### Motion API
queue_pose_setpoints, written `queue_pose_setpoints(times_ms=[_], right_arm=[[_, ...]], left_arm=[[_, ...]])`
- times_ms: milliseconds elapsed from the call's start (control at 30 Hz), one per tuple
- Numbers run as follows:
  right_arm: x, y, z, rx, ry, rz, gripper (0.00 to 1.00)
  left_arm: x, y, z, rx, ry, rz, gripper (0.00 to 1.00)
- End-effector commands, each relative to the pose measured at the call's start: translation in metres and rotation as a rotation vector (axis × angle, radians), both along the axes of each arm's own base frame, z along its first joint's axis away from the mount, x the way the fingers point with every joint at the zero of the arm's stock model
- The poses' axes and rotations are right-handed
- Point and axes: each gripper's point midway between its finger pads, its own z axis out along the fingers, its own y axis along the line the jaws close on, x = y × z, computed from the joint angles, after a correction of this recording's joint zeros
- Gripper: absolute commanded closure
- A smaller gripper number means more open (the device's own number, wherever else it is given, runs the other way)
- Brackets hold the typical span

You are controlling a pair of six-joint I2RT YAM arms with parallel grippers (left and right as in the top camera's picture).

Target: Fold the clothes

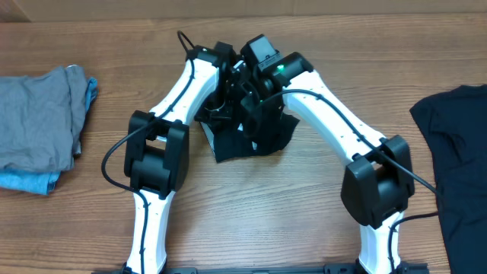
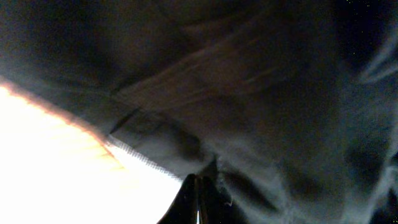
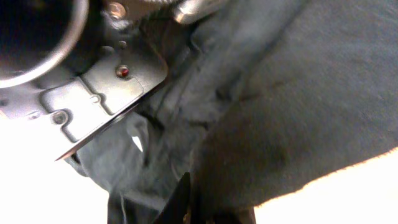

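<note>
Black cloth fills most of what we see from both wrists. The black garment (image 1: 247, 141) lies bunched in a crumpled heap at the middle of the wooden counter (image 1: 289, 228), toward its far side. Both arms lean in over it from either side, so their ends meet right above the heap and hide its upper part from the overhead camera. From the left wrist we see the left pincer (image 2: 198, 202) at the bottom edge, its two dark fingers pressed together with only a thin slit between them. A stitched hem of the garment runs down to those fingers, so we read it as pinching the cloth. From the right wrist we see the right pincer (image 3: 189, 205) only as a dark blade at the bottom edge with folds of cloth crowding against it. It is pressed together. A grey metal housing (image 3: 93, 93) of the other arm sits close by in that view, touching the cloth. A second black garment (image 1: 456, 160) lies spread flat at the right edge of the counter, well apart from the heap. At the left edge a grey garment (image 1: 38, 122) rests on top of a light-blue garment (image 1: 30, 181).
</note>
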Motion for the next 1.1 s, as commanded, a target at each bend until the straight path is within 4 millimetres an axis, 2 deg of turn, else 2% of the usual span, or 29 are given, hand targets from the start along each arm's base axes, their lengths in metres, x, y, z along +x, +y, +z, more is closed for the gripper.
queue_pose_setpoints(times_ms=[0,100,133,200,267,333,400,533,700,767,800,833,867,933,1000,1067], right_arm=[[-0.022,0.028,-0.017,-0.004,0.042,0.118,0.96],[-0.030,0.034,-0.042,-0.030,0.092,0.137,0.96],[-0.032,0.036,-0.044,-0.028,0.099,0.143,0.96],[-0.042,0.048,-0.051,-0.008,0.129,0.170,0.96],[-0.047,0.055,-0.056,-0.012,0.138,0.189,0.96],[-0.049,0.058,-0.058,-0.013,0.138,0.195,0.96],[-0.050,0.058,-0.059,-0.014,0.140,0.195,0.96],[-0.052,0.058,-0.061,-0.019,0.146,0.200,0.96],[-0.075,0.082,-0.066,-0.082,0.099,0.349,0.96],[-0.085,0.094,-0.071,-0.101,0.083,0.394,0.96],[-0.091,0.100,-0.078,-0.107,0.089,0.411,0.96],[-0.100,0.106,-0.091,-0.122,0.106,0.433,0.96],[-0.105,0.107,-0.102,-0.139,0.125,0.443,0.96],[-0.106,0.106,-0.107,-0.156,0.125,0.440,0.96],[-0.105,0.106,-0.107,-0.153,0.123,0.436,0.96],[-0.106,0.106,-0.107,-0.154,0.125,0.433,0.96]], left_arm=[[0.022,0.011,0.033,0.014,-0.067,0.036,0.96],[0.037,0.022,0.057,0.005,-0.117,0.118,0.96],[0.041,0.026,0.060,0.004,-0.125,0.148,0.96],[0.052,0.047,0.068,-0.003,-0.153,0.210,0.96],[0.058,0.068,0.069,-0.001,-0.161,0.255,0.96],[0.061,0.099,0.069,0.007,-0.158,0.311,0.96],[0.064,0.119,0.069,0.008,-0.162,0.355,0.96],[0.070,0.141,0.069,-0.001,-0.184,0.410,0.96],[0.077,0.137,0.069,-0.008,-0.209,0.401,0.95],[0.079,0.129,0.070,-0.036,-0.212,0.390,0.95],[0.081,0.118,0.070,-0.088,-0.211,0.359,0.95],[0.085,0.099,0.073,-0.190,-0.217,0.296,0.95],[0.092,0.081,0.078,-0.293,-0.241,0.216,0.91],[0.099,0.056,0.093,-0.452,-0.276,0.121,0.81],[0.097,0.032,0.107,-0.603,-0.270,0.071,0.56],[0.093,0.029,0.106,-0.605,-0.259,0.049,0.45]])
